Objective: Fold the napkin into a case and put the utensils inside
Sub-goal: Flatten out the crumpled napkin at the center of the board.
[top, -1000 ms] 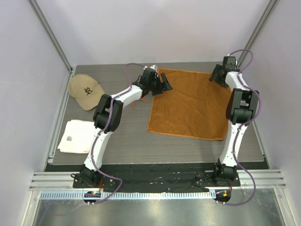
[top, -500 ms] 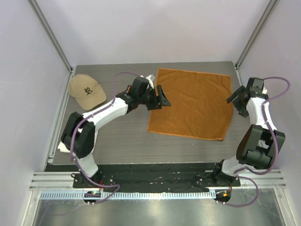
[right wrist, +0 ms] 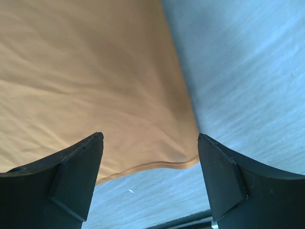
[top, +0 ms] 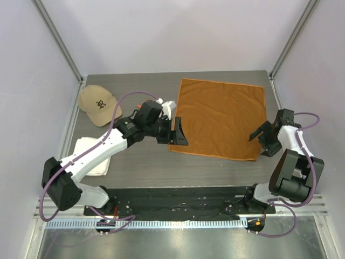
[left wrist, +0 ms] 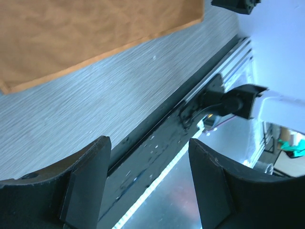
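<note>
Left gripper [top: 177, 132]: jaws apart, empty, just beside the near left corner of the napkin [top: 221, 118]. Right gripper [top: 260, 143]: jaws likewise apart and empty, over the near right corner. The rust-orange napkin lies flat and unfolded on the grey table [top: 140, 156]. A tan cap [top: 98, 104] and a white towel [top: 89, 154] lie well apart, at left.
</note>
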`<control>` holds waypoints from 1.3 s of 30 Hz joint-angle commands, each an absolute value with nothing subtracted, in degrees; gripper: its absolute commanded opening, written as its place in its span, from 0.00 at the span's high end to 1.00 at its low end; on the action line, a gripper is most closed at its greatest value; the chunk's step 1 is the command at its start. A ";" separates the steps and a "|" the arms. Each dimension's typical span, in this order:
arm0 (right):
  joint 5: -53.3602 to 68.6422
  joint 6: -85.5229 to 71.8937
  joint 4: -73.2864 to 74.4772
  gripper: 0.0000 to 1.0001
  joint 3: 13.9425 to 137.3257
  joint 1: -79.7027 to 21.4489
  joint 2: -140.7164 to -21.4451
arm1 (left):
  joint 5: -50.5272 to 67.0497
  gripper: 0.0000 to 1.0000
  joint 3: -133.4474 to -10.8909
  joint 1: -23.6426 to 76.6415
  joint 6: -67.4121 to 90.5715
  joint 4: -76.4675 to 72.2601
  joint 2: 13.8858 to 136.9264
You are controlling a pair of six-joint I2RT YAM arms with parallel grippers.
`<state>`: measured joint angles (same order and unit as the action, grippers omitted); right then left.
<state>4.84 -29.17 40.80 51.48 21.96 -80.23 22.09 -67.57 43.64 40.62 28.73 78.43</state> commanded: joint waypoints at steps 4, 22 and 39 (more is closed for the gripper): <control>3.87 -28.04 38.68 0.20 46.15 22.41 -78.22 | 21.80 0.31 -68.90 43.15 33.40 37.53 78.22; -1.82 -27.16 39.73 0.34 46.58 22.50 -78.30 | 22.94 0.33 -72.77 43.07 33.31 40.43 80.42; 8.51 -25.04 38.24 0.95 54.74 20.31 -83.30 | 20.57 0.34 -76.37 43.15 33.05 42.19 79.98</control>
<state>5.02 -24.21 39.03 48.45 22.00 -82.50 20.97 -73.56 43.38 33.82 42.09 80.25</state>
